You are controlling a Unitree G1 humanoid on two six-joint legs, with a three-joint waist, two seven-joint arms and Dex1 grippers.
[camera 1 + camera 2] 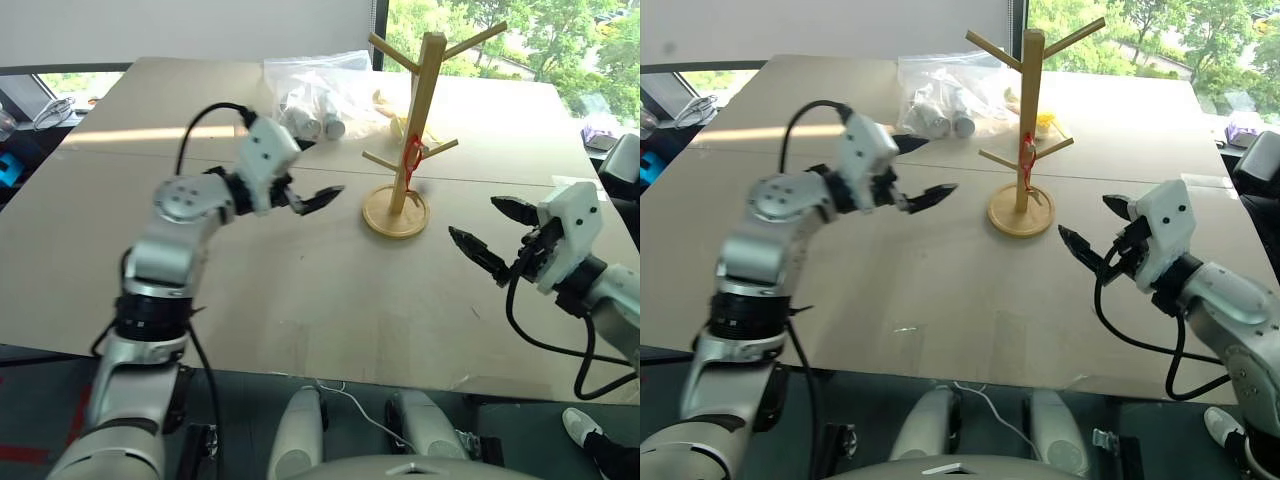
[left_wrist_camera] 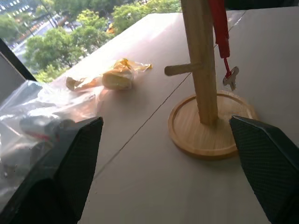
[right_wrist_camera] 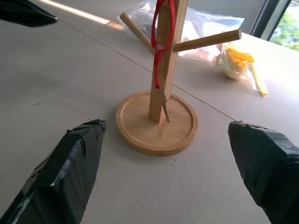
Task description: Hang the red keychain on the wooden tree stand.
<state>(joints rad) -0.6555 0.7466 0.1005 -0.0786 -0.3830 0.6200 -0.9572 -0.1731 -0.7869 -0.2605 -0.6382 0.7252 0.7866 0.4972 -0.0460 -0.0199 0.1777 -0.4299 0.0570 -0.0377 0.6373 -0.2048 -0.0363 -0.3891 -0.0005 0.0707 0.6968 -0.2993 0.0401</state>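
On the tan tabletop [image 1: 300,290], the red keychain [image 1: 412,155] is seen hung on the wooden tree stand [image 1: 420,110] at twelve o'clock. Both the left gripper [image 1: 312,180] and right gripper [image 1: 490,230] are held with jaws wide and empty; only withdrawal appears needed.

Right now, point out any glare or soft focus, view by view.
Left eye view: a bright sun stripe crosses the table, and the windows are washed out. Left wrist view: the clear plastic bag is soft, the wooden tree stand sharper. Right wrist view: glare on the table behind the red keychain.
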